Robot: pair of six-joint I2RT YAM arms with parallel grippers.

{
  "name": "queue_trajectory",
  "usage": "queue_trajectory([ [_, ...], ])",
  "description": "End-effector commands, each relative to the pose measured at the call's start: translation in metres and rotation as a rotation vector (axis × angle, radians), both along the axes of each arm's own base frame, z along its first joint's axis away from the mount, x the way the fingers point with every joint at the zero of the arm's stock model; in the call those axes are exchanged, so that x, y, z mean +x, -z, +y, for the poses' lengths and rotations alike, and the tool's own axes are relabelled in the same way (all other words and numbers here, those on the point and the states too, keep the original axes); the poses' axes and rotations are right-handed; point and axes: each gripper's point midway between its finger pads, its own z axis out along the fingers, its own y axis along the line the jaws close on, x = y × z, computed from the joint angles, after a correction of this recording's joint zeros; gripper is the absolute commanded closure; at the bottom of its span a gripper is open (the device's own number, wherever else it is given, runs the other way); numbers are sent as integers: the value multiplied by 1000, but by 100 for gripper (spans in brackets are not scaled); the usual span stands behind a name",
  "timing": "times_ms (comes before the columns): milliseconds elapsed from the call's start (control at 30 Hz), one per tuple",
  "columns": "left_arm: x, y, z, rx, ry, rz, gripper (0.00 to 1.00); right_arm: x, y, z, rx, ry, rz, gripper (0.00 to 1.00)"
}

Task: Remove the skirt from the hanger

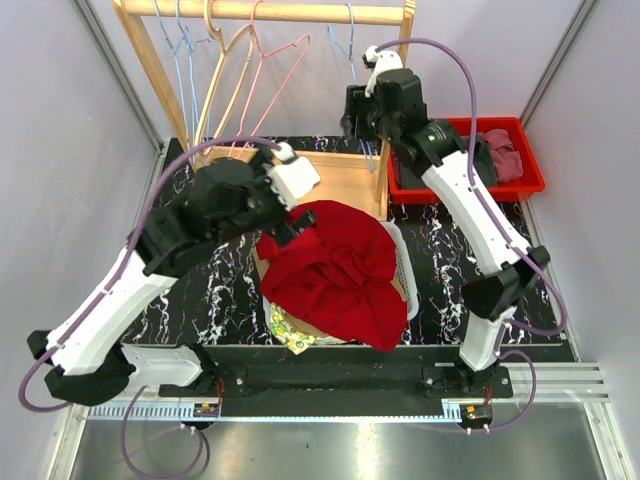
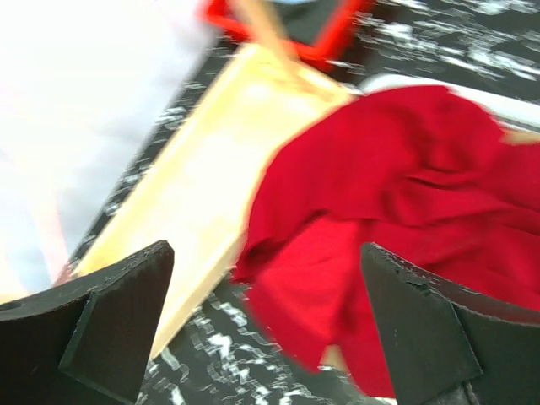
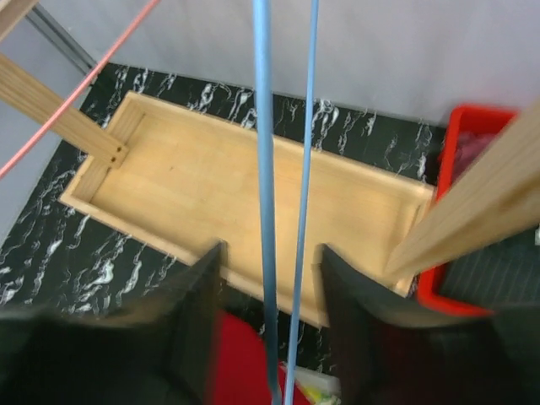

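Top external view is showing the skirt (image 1: 340,268) lying heaped over the basket (image 1: 407,275) at mid-table, free of any hanger, so the removal itself is looking done (as far as the folds let me judge). The left gripper (image 2: 266,278) is hovering just beside the skirt's edge, fingers spread and nothing between them. The right gripper (image 3: 272,261) is up at the rack, fingers apart, with the wires of the blue hanger (image 3: 261,126) running through the gap; they are not looking pinched. That hanger is hanging from the rail (image 1: 280,12).

What is left is probably only clearing away: the right arm is needing to back straight off the wires without snagging them, and the left to lift clear of the cloth.

Room is being tight up there. The post (image 3: 472,211) is standing close on one side, a pink hanger (image 3: 76,89) on the other, the tray (image 3: 236,194) below. The bin (image 1: 530,186) is sitting near the right arm's forearm (the near table edge is offering more open space).
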Motion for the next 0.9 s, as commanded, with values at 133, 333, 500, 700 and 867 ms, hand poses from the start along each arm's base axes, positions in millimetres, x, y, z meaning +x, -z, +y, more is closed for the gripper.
queue_trajectory([
  [133, 13, -90, 98, -153, -281, -246, 1, -65, -39, -39, 79, -2, -76, 0],
  [333, 7, -60, 147, -152, -443, -227, 1, -127, -45, -69, 116, -26, -100, 0],
  [500, 10, 21, 176, -101, -613, -136, 1, -166, -21, -93, 73, -34, -75, 0],
  [700, 16, -23, 201, -201, -733, -259, 1, -180, 18, -127, 44, 106, -38, 0],
  [867, 34, -104, 228, -317, -859, -421, 1, -175, 36, -138, 17, 162, -60, 0],
])
